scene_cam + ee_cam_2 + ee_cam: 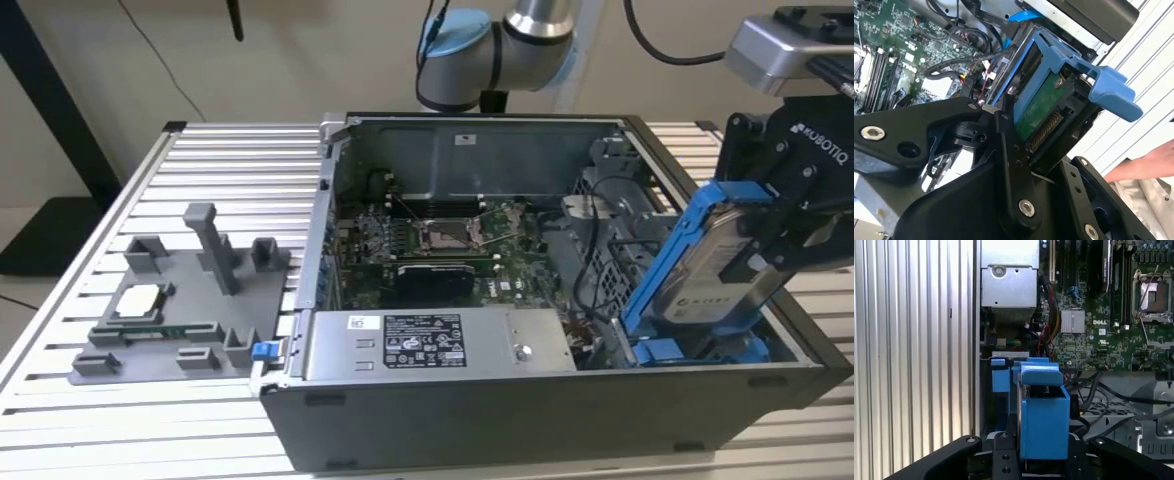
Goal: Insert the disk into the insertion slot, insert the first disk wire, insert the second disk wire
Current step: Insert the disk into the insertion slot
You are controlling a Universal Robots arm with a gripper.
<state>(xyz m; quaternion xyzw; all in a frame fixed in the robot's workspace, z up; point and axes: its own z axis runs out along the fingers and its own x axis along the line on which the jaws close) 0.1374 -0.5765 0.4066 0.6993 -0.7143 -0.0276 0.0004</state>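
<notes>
Colleague: Exterior view first. Where's the disk (pixel 727 255)?

Me: Pinched in my claw (pixel 774 235), tilted, inside the case (pixel 534 420) at its end on the exterior view's right, well apart from the motherboard (pixel 441 240). Its lower end is down by the blue insertion slot (pixel 694 352); I can't tell whether it has entered.

Colleague: Second wrist view?

Me: My fingers (pixel 1004 127) press on the sides of the blue frame (pixel 1054 65), with the green circuit board (pixel 1041 112) showing. A person's hand (pixel 1149 162) is outside the case.

Colleague: First wrist view?

Me: The frame stands between my fingers, pointing into the case. I judge the first step is in hand and the wire steps not yet begun. It calls for holding the frame square to the slot and pressing evenly.
</notes>
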